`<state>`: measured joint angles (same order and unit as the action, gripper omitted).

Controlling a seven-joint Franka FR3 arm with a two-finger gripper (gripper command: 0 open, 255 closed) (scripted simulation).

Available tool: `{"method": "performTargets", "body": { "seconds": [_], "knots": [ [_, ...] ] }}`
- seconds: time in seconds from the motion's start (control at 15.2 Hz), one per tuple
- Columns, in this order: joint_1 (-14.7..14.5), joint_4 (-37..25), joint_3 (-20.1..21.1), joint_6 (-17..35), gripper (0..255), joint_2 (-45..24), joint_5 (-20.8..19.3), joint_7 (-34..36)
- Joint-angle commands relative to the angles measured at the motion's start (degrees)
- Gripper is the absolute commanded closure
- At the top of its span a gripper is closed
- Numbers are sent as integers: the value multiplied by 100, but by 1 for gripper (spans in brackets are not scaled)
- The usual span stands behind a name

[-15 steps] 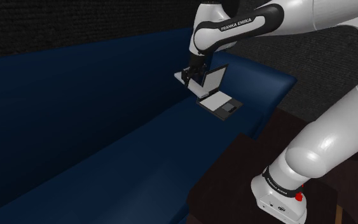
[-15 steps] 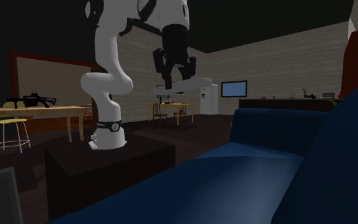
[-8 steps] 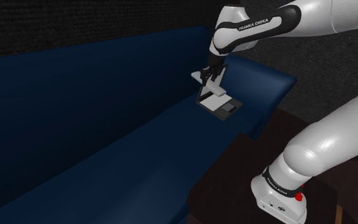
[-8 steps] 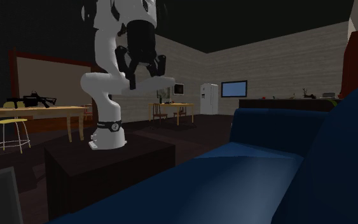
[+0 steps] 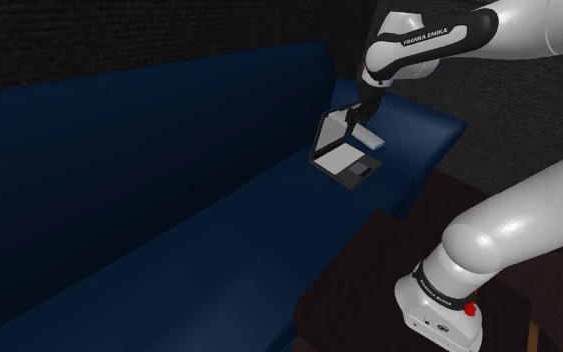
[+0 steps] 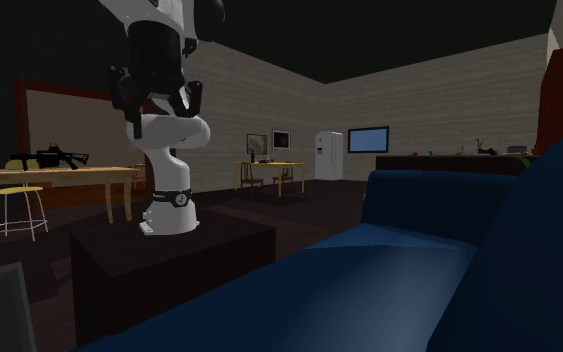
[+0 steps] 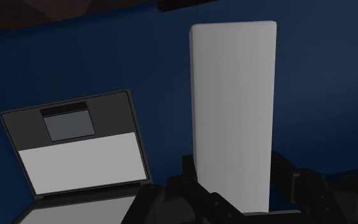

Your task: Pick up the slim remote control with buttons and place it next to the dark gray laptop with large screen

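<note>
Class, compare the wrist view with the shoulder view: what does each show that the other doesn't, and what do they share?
Wrist view: the black fingers up close, clasping the lower end of the white remote.
Shoulder view: the white arm, its stand and the backrest of the blue sofa.
Both: the gripper holding the remote over the sofa, near the open laptop.
</note>
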<state>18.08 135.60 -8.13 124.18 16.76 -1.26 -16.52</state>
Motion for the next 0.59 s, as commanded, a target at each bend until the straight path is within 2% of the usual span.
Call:
{"method": "performTargets", "body": {
  "seconds": [0.0, 0.53],
  "knots": [
    [129, 43, -208, -6, 255, 52, -42, -315],
    [584, -141, -1020, -73, 255, -63, -152, -1511]
  ]
}}
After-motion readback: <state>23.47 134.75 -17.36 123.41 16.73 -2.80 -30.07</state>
